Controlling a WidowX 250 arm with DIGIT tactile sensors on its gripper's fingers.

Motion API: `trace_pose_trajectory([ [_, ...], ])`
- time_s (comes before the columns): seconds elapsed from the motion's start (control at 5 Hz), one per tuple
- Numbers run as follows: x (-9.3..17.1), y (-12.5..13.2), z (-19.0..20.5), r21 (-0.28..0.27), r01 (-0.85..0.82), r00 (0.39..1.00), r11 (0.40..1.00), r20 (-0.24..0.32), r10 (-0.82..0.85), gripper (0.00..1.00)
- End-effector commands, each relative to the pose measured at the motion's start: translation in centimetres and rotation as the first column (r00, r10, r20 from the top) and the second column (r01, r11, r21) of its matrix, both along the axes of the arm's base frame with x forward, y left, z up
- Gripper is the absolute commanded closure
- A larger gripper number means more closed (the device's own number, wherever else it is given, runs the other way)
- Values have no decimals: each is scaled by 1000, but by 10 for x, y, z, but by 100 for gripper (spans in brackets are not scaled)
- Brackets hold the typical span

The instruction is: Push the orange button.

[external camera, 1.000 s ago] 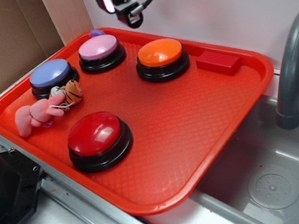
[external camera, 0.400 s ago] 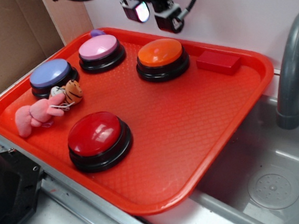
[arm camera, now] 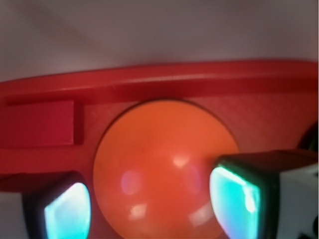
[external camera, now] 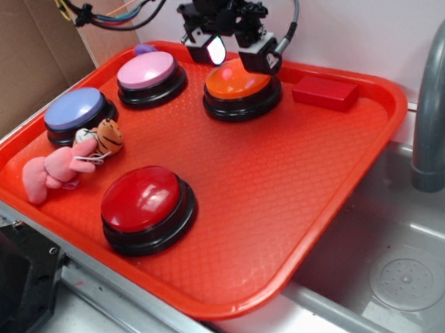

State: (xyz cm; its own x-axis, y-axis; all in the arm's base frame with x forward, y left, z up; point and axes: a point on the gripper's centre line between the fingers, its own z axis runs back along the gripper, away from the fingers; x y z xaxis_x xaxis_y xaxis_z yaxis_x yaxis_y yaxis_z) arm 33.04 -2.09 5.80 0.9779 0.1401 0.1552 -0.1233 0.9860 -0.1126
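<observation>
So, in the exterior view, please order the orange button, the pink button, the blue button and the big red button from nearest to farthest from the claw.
1. Orange button: directly under the claw, at the tray's back.
2. Pink button: to its left in the picture.
3. Blue button: farther left, near the tray's edge.
4. Big red button: at the tray's front.

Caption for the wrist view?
Open gripper straddling the orange button, red block beside it on the red tray.

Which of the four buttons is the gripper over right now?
The orange button, at the tray's far side beside the red block. The gripper hangs directly above its dome; the pink, blue and red buttons sit clear of it.
</observation>
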Motion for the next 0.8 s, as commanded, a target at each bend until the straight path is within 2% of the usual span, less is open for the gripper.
trace_pose_trajectory([
  [0.0, 12, 0, -8, 17, -24, 996, 1000, -91, 25, 0],
  [0.2, 15, -2, -5, 48, 2, 995, 999, -99, 3, 0],
  [0.4, 15, -6, 21, 75, 60, 998, 995, -29, -58, 0],
  [0.6, 8, -13, 48, 163, 92, 995, 982, 25, -97, 0],
])
